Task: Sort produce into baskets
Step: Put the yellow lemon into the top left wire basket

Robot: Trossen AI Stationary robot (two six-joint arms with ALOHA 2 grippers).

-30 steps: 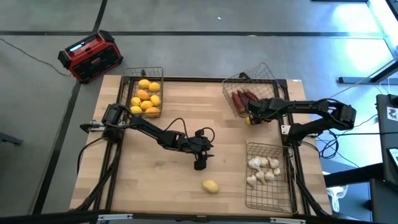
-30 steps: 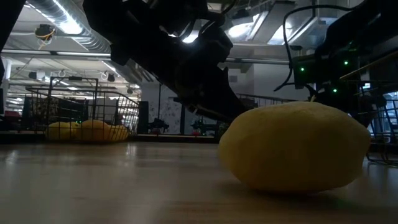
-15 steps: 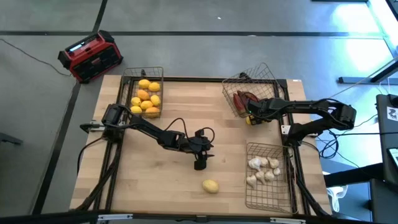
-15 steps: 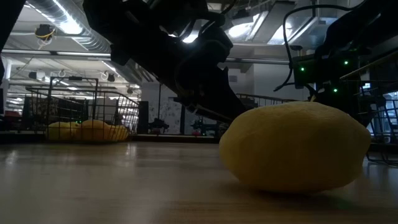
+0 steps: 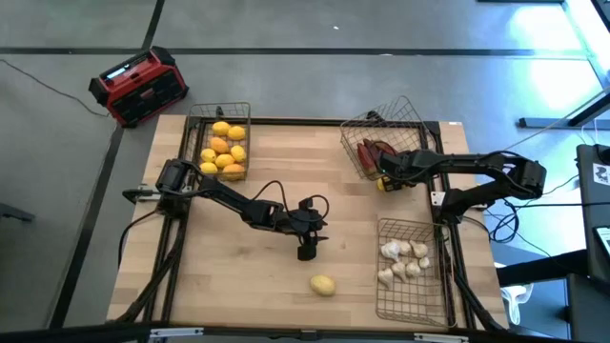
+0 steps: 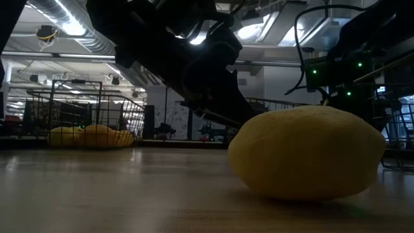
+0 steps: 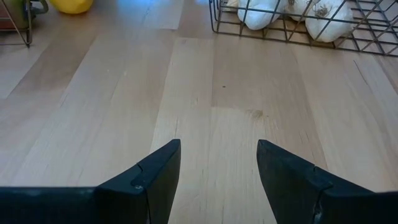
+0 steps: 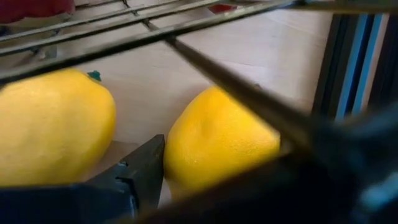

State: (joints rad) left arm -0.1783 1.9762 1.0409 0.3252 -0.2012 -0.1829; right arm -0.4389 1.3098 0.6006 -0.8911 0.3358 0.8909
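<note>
Produce sorted by kind across three wire baskets on a pale wooden table (image 5: 238,286). Far left basket (image 5: 222,114): round yellow lemons and orange fruits (image 5: 225,152), heaped without common direction. Far right basket (image 5: 384,118): tipped up on one edge, holding dark red elongated pieces (image 5: 374,151) whose long axes run roughly from the far edge toward the near right. Near right basket (image 5: 414,295): white knobbly garlic bulbs (image 5: 404,259), clustered in its far half. One loose potato (image 5: 323,285) lies on bare wood near the front edge, oval, matt yellow, long axis about level across the low view (image 6: 307,153). Two yellow fruits (image 8: 214,140) lie on the table just beside the tipped basket, at the right hand (image 5: 385,175).

Left hand (image 5: 307,250): mid-table, above bare wood just behind the loose potato, fingers (image 7: 155,174) parted and empty. Right hand: beneath the tipped basket's wires; one finger shows between the two fruits, and whether it grips cannot be told.
</note>
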